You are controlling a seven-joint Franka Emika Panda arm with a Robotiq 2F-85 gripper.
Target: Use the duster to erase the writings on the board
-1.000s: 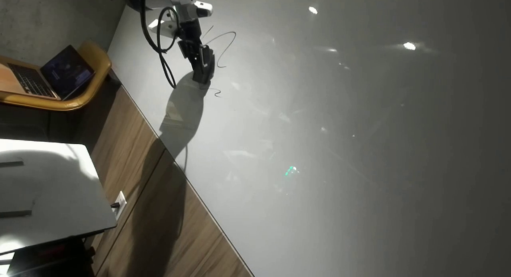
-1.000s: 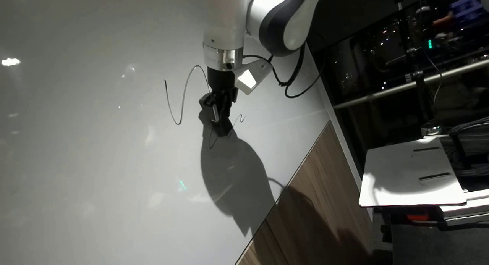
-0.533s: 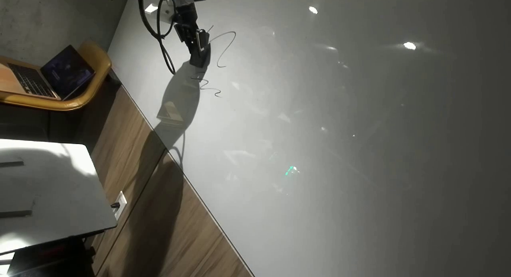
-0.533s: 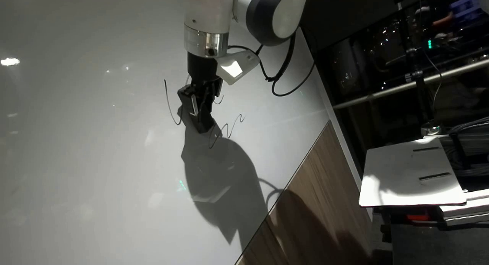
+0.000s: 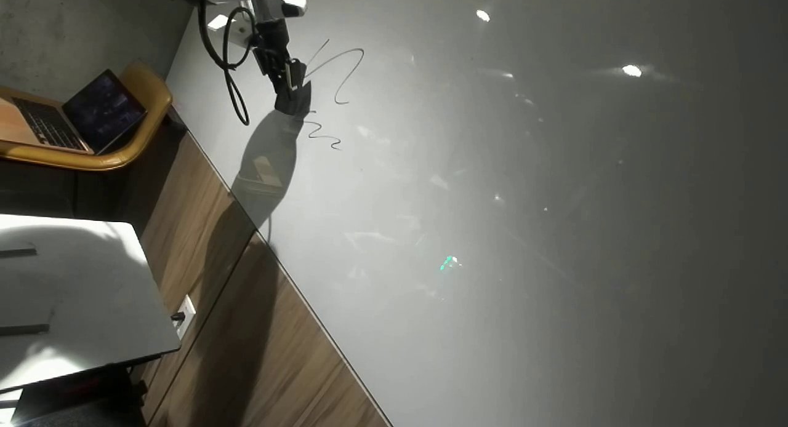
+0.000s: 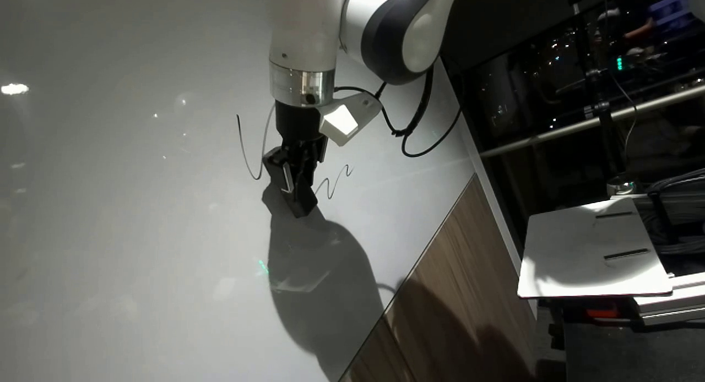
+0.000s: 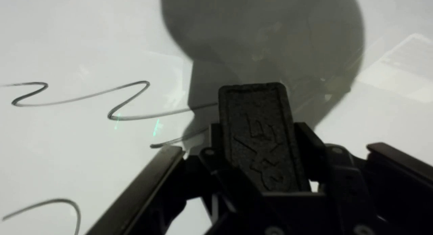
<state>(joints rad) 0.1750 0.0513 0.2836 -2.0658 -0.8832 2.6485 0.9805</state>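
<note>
My gripper (image 7: pixel 258 136) is shut on the duster (image 7: pixel 255 106), a dark flat block with carved lines, gripped by its long sides. The duster also shows in both exterior views (image 5: pixel 292 102) (image 6: pixel 303 203), close to the board (image 5: pixel 523 181); whether it touches is unclear. The writings are thin dark lines. A zigzag (image 7: pixel 128 97) runs in from the left to the duster in the wrist view, and part of it is hidden behind the duster. A larger curve (image 5: pixel 352 76) lies beside the gripper, also seen in an exterior view (image 6: pixel 250 170).
An open laptop (image 5: pixel 104 116) sits on a tan chair (image 5: pixel 101 162). A white table top (image 5: pixel 80 291) stands near brown wood panelling (image 6: pixel 457 283) below the board. A black cable (image 6: pixel 421 118) loops from the arm. The arm's shadow (image 6: pixel 325 283) falls on the board.
The gripper with the duster moved left overall in both exterior views, first upward, then down over the last half second. The zigzag and curve are still on the board, with different parts covered.
</note>
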